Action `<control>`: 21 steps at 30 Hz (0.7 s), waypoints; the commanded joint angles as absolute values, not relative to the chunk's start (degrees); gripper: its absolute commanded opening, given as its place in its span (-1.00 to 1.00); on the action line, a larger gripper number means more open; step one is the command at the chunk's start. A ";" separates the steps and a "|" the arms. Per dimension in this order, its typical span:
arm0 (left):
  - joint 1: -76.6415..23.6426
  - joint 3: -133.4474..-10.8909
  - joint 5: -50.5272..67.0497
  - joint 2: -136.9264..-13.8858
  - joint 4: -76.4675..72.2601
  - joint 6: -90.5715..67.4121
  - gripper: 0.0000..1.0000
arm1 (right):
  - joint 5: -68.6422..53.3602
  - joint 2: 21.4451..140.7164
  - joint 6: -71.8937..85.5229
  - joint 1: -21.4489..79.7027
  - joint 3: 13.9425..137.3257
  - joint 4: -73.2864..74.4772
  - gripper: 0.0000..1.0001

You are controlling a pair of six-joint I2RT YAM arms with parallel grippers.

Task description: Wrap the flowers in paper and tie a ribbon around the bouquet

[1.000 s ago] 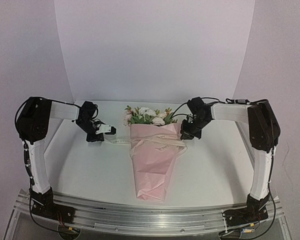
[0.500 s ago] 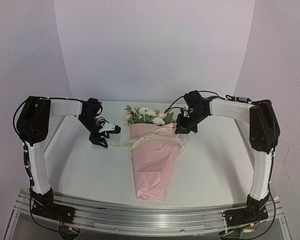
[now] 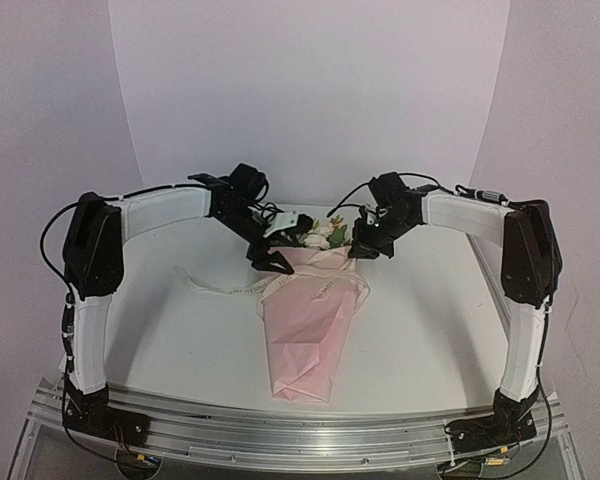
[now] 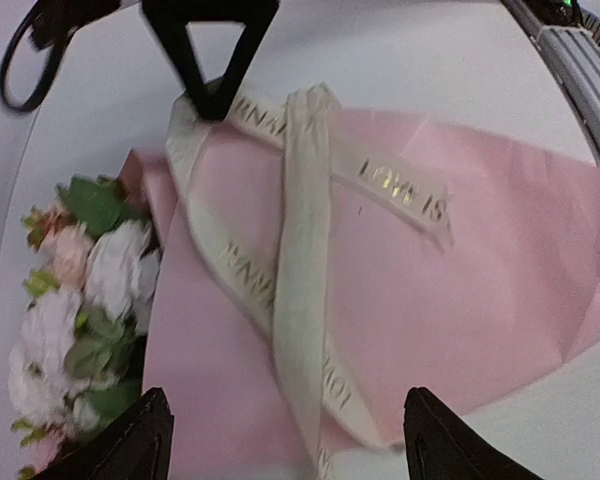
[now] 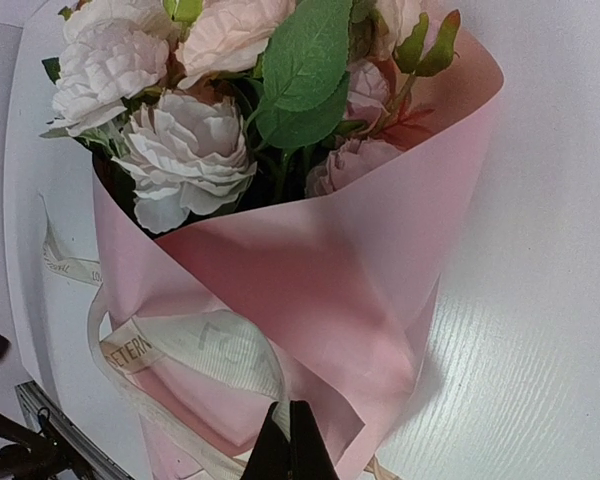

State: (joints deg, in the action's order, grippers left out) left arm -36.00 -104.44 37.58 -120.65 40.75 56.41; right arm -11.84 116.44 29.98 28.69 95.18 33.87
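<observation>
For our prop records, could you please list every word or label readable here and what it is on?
"LOVE IS": gold print on the ribbon, lying over the paper, left wrist view.
"ETERN": same ribbon, right wrist view; the rest of the word is unreadable.
Other ribbon lettering: too blurred or cut off to read.

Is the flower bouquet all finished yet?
Not yet. Done: the flowers sit inside a cone of pink paper. In hand: the ribbon lies crossed over the cone, loose, with no knot showing. The right gripper is shut, seemingly pinching it, and the left gripper hovers open above it. Left: pulling the ribbon tight and tying it.
</observation>
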 commanded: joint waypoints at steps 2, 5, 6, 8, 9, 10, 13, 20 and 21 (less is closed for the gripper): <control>-37.06 -105.38 37.43 -127.24 35.75 47.37 0.51 | -11.86 114.22 28.81 28.93 97.47 34.01 -1.00; -37.51 -106.76 34.22 -129.76 35.04 45.33 0.39 | -11.29 114.09 28.20 28.98 98.48 34.09 -1.00; -37.53 -106.78 32.74 -130.20 34.13 44.50 0.37 | -11.11 114.04 27.93 28.95 98.86 34.12 -1.00; -37.54 -106.87 30.83 -130.75 32.97 43.25 0.32 | -10.90 114.00 27.45 28.93 99.78 34.23 -1.00; -37.54 -106.77 30.36 -130.75 32.31 42.73 0.29 | -10.90 113.99 27.31 28.94 100.14 34.29 -1.00; -37.52 -106.53 30.43 -130.63 31.98 42.36 0.26 | -10.90 113.97 27.26 28.97 100.44 34.35 -1.00; -37.50 -104.92 30.50 -130.02 30.28 41.75 0.14 | -10.95 113.67 26.93 28.92 101.41 34.37 -1.00; -37.53 -105.25 29.34 -131.51 28.86 40.30 -0.46 | -12.97 112.22 27.04 28.95 105.08 34.46 -1.00; -37.55 -105.98 29.54 -131.93 29.35 40.11 -0.62 | -13.63 111.84 27.08 28.92 105.64 34.43 -1.00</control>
